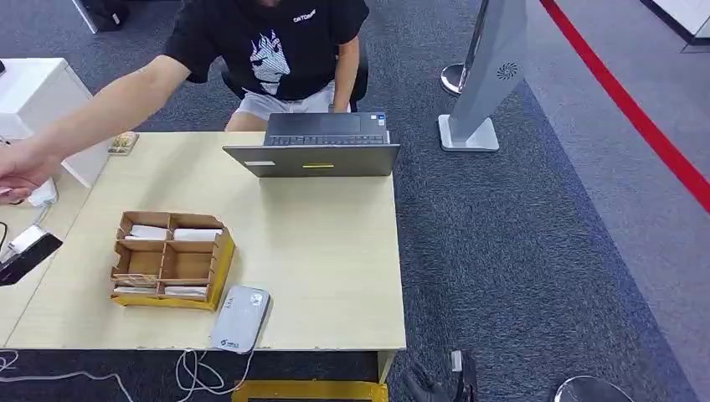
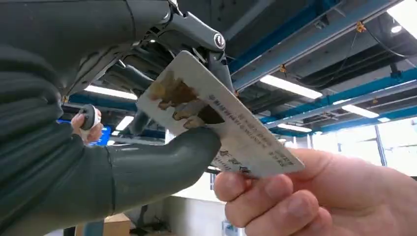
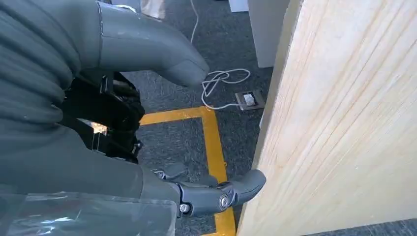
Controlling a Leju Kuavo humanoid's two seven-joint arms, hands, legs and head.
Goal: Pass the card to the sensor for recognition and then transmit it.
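White, brown-stained printed card (image 2: pixel 216 123), tilted, pinched between grey thumb and dark fingers (image 2: pixel 216 64), a person's fingers at its far end.

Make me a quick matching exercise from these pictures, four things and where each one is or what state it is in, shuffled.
1. card
2. laptop
3. card reader
4. right hand

A. near edge of the table, beside the cardboard organizer
B. held by the left hand and a person's fingers
C. open, at the table's far edge
D. hanging low beside the table

Pairs: 1-B, 2-C, 3-A, 4-D

Glossy plastic card (image 2: pixel 221 123), matt pale wood table (image 1: pixel 318 251), rough carpet (image 1: pixel 519 251).
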